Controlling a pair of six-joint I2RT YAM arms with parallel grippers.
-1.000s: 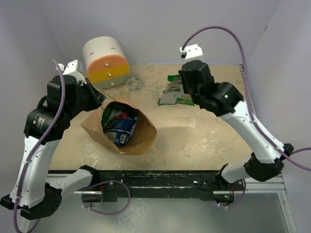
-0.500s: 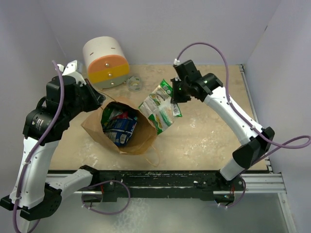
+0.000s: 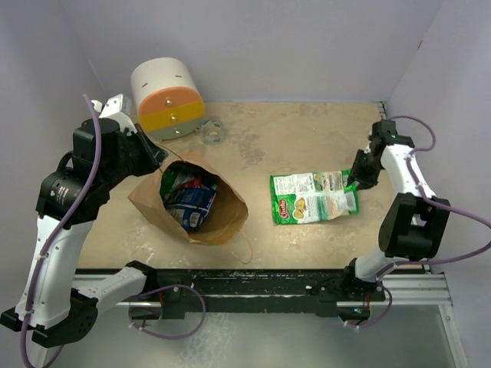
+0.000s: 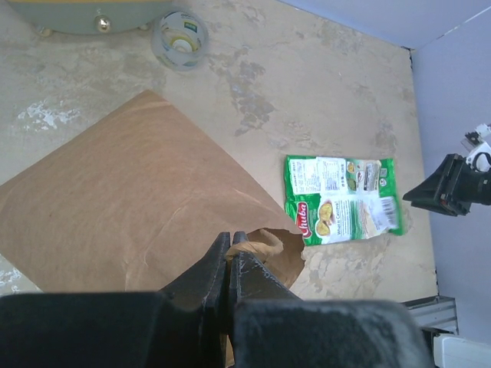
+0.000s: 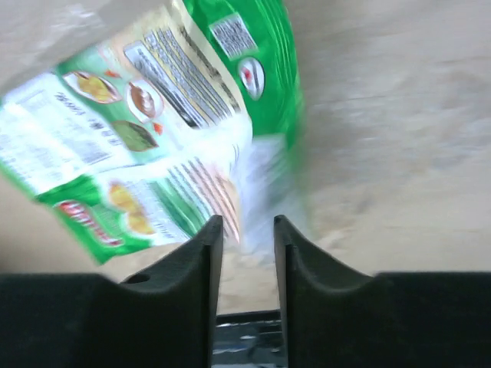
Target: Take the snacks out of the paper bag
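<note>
One green packet (image 3: 313,198) lay on the bench (image 3: 307,146) ahead of the slightly parted, empty right gripper (image 5: 244,224); other snacks (image 3: 188,201) sat in the paper bag (image 3: 226,216) clamped by the left gripper (image 4: 230,239).

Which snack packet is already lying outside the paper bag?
The green packet, flat on the table right of the paper bag, near the right gripper. The dark blue packet and the others sit inside the bag.

Green snack packet (image 5: 153,130): blurry, edge-cropped
</note>
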